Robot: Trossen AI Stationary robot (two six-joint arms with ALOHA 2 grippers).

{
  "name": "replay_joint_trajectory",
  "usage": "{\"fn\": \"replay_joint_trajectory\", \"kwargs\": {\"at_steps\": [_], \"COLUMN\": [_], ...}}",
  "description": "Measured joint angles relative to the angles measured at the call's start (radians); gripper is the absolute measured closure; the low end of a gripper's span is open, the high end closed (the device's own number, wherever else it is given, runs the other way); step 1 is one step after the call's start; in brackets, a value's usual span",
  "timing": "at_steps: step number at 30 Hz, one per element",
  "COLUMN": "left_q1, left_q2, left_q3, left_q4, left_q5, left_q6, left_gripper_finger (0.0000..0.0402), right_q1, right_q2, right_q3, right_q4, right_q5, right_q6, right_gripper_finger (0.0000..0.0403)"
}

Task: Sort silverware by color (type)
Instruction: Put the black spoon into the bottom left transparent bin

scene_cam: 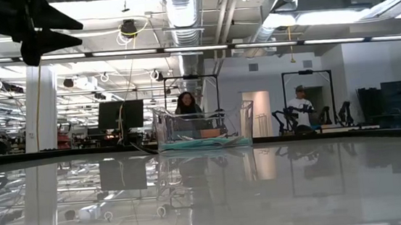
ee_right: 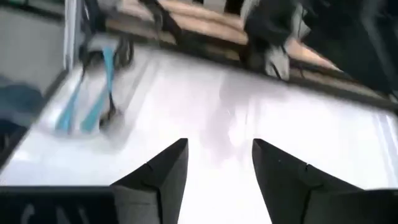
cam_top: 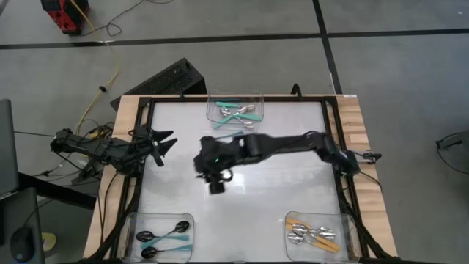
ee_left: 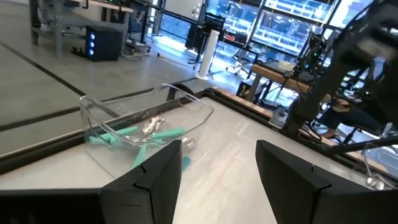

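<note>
Hovering over the table's (cam_top: 293,209) middle, right gripper (cam_top: 217,183) with fingers (ee_right: 158,177) spread and nothing between them. Waiting at the left edge, left gripper (cam_top: 165,143), fingers (ee_left: 155,180) likewise apart and empty.

Sorted already into three clear bins:
- far bin (cam_top: 258,99), at the middle of the far edge: spoons with teal handles and silver bowls (cam_top: 238,111), piled and crossing, about four, exact count hard to tell. Seen from the left wrist as teal handles (ee_left: 134,134) against the clear wall (ee_left: 193,102).
- near-left bin (cam_top: 132,220): three spoons with black bowls and teal handles (cam_top: 165,236), lying crossed, two bowls toward the left, one toward the right. Blurred in the right wrist view, three blue handles (ee_right: 87,102) with dark bowls.
- near-right bin (cam_top: 289,218): spoons with orange handles and silver bowls (cam_top: 311,235), heaped, roughly four, not countable for certain.

One loose teal-handled spoon partly visible on the bare tabletop between the bins.

Across the table at low level, far bin (scene_cam: 241,120) standing with teal handles (scene_cam: 199,143) inside. Beyond it in the room, two people: one (scene_cam: 185,103) behind the bin, one (scene_cam: 300,104) farther right.
</note>
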Motion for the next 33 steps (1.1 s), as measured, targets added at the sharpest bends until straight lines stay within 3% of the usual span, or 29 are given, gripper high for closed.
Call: {"fn": "replay_joint_trajectory", "kwargs": {"at_steps": [6,10,13,17,24,28,33], "left_q1": [0.000,0.000,0.000,0.000,0.000,0.000,0.000], "left_q2": [0.000,0.000,0.000,0.000,0.000,0.000,0.000], "left_q3": [0.000,0.000,0.000,0.000,0.000,0.000,0.000], "left_q4": [-0.002,-0.003,-0.004,-0.015,-0.026,-0.028,-0.031], "left_q5": [0.000,0.002,0.012,0.018,0.011,0.009,0.008], "left_q6": [-0.012,-0.019,-0.020,-0.021,-0.021,-0.014,-0.014], "left_gripper_finger": [0.0212,0.0212,0.0212,0.0212,0.0212,0.0212,0.0212], "right_q1": [-0.075,-0.135,-0.169,-0.203,-0.247,-0.247,-0.264], "right_q2": [-0.123,-0.205,-0.289,-0.421,-0.614,-0.598,-0.482], "right_q3": [-0.009,-0.071,-0.196,-0.494,-0.980,-1.137,-1.205], "right_q4": [-0.359,-0.455,-0.435,-0.244,0.299,0.557,0.771], "right_q5": [0.003,0.006,0.005,0.001,-0.006,-0.010,-0.015], "right_q6": [0.005,0.047,0.061,0.070,0.142,0.128,0.077], "right_gripper_finger": [0.0216,0.0223,0.0224,0.0225,0.0225,0.0225,0.0225]}}
